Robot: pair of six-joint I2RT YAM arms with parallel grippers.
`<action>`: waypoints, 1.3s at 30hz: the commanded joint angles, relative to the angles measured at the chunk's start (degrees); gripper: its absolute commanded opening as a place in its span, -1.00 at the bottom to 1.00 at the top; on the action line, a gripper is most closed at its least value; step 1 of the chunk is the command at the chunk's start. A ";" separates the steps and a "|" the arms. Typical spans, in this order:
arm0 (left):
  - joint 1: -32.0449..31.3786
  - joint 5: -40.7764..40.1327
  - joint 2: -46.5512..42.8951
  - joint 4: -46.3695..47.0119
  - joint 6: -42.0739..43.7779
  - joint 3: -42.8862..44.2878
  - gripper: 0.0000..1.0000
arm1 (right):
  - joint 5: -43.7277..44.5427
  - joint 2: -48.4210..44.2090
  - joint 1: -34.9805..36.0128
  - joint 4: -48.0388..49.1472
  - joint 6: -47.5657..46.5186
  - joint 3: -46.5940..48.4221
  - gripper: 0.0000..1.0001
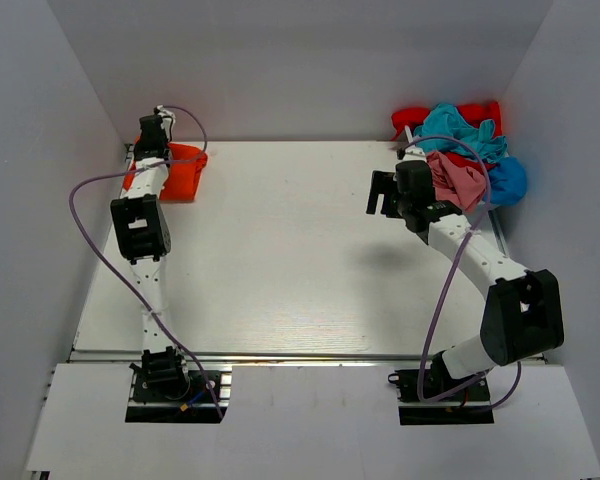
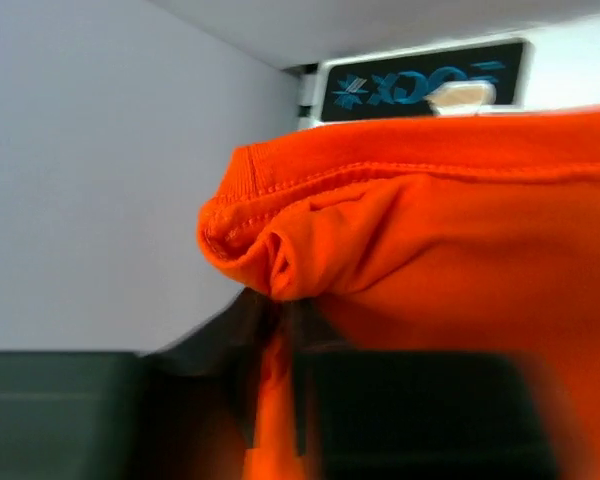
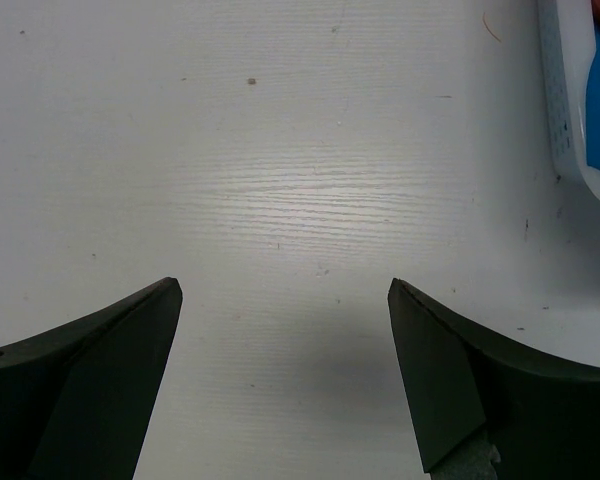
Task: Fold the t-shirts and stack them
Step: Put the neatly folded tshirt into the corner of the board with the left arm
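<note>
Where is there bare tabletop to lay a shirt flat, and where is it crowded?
The widest bare patch is the middle of the white table, bordered by the orange t-shirt far left, the t-shirt pile far right and the arm bases at the near edge. The right gripper hangs open over its right part. Both far corners are crowded.

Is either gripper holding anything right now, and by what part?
The left gripper pinches the orange-red t-shirt by a bunched fold near its stitched edge. The right gripper is open, holding nothing.
</note>
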 commanded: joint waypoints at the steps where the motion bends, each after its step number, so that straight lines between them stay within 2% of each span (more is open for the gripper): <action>1: 0.67 -3.72 -0.77 6.73 1.07 2.80 -0.38 | 2.06 0.02 -0.17 0.15 -0.45 2.69 0.79; 3: 0.67 -5.30 -0.16 7.44 1.07 3.58 -0.01 | 1.88 0.19 -0.08 -0.02 -0.28 2.61 0.79; 4: 0.67 -5.92 -0.15 7.45 0.28 3.59 0.50 | 1.62 0.19 0.01 -0.20 -0.19 2.52 0.79; 6: 0.67 -6.54 -1.55 7.45 -0.51 2.46 0.93 | 1.35 0.02 0.01 -0.11 -0.19 2.52 0.79; 7: 0.67 -6.54 -2.34 7.45 -1.73 1.75 0.99 | 1.18 0.02 -0.17 -0.37 -0.19 2.34 0.79; 10: 0.67 -5.40 -6.21 4.56 -6.29 0.34 0.99 | 1.35 -0.68 -0.08 0.41 0.07 1.82 0.79; 15: -1.08 0.23 -14.46 -9.13 -15.44 -3.52 0.99 | -1.10 -3.22 -0.17 0.77 0.95 -0.03 0.79; 16: -1.61 1.10 -17.96 -11.69 -17.81 -4.40 0.99 | -1.46 -4.45 -0.08 1.64 1.13 -0.47 0.79; 17: -2.31 3.28 -20.08 -13.97 -23.75 -7.10 0.99 | -2.33 -4.99 0.01 2.26 1.82 -2.13 0.79; 18: -2.32 9.48 -22.37 -16.87 -26.94 -8.96 0.99 | -2.86 -6.73 -0.08 2.70 2.01 -2.93 0.79; 19: -2.32 13.20 -27.35 -16.90 -32.10 -14.55 0.99 | -2.95 -7.19 0.01 3.31 2.53 -4.24 0.79; 20: -2.32 19.42 -30.10 -16.12 -34.77 -17.91 0.99 | -3.04 -7.97 -0.08 3.06 3.14 -4.69 0.79; 22: -3.63 25.51 -35.55 -13.49 -39.61 -25.02 0.99 | -3.74 -8.85 -0.08 2.09 3.94 -5.56 0.79; 23: -5.12 32.24 -40.53 -11.64 -42.15 -32.37 0.99 | -4.44 -9.38 -0.08 1.22 4.29 -6.53 0.79; 25: -8.19 35.64 -45.39 -7.42 -43.58 -39.27 0.99 | -6.03 -11.67 0.01 0.77 5.17 -8.46 0.79; 27: -14.84 30.57 -52.84 -6.18 -45.85 -48.58 0.99 | -7.26 -14.99 -0.08 0.24 5.52 -11.52 0.79; 29: -18.91 26.44 -58.31 -4.43 -48.14 -57.87 0.99 | -6.74 -16.85 0.00 -0.55 5.70 -12.95 0.79; 31: -24.10 26.42 -66.28 -2.06 -50.26 -66.58 0.99 | -5.16 -21.07 -0.08 -0.55 5.70 -16.46 0.79; 34: -30.69 22.56 -72.82 -2.04 -53.59 -75.03 0.99 | -5.67 -25.03 -0.17 -0.55 5.70 -19.89 0.79; 37: -36.31 20.19 -77.84 -4.76 -55.09 -78.57 0.99 | -7.69 -27.14 -0.17 -0.38 5.44 -22.26 0.79; 39: -37.91 21.23 -80.21 -5.30 -55.10 -80.77 0.99 | -9.18 -27.67 -0.17 -0.20 5.35 -22.88 0.79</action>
